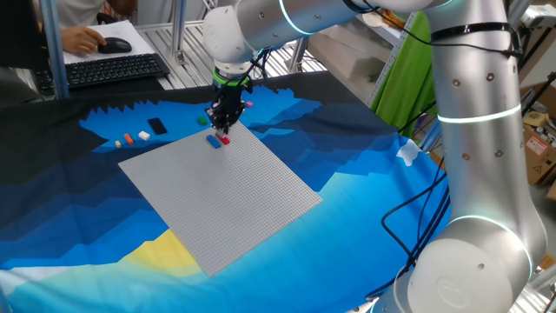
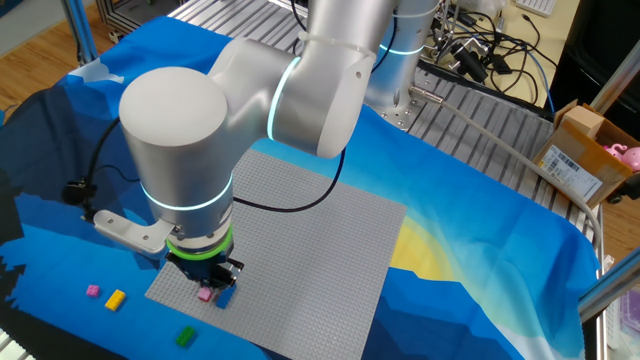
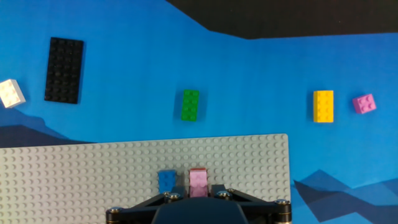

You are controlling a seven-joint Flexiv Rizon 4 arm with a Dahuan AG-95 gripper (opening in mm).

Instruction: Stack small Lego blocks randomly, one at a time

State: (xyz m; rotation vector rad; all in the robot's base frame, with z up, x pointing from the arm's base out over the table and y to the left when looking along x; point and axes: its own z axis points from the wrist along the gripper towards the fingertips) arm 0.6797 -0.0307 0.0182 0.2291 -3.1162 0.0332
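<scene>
My claw (image 3: 198, 194) points down at the gray plate (image 3: 74, 180), near its edge. It's nearly shut on the pink brick (image 3: 198, 182), which sits on a red brick on the plate. A blue brick (image 3: 166, 181) is right next to it. Green brick (image 3: 190, 104), yellow brick (image 3: 323, 106) & another pink one (image 3: 364, 103) lie farther off on the cloth.

white brick (image 3: 10, 93) cropped at frame edge

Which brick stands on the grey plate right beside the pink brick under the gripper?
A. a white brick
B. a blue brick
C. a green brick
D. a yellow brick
B: in the hand view a blue brick sits on the grey plate next to the pink brick; the green brick and yellow brick lie off it on the cloth.
</scene>
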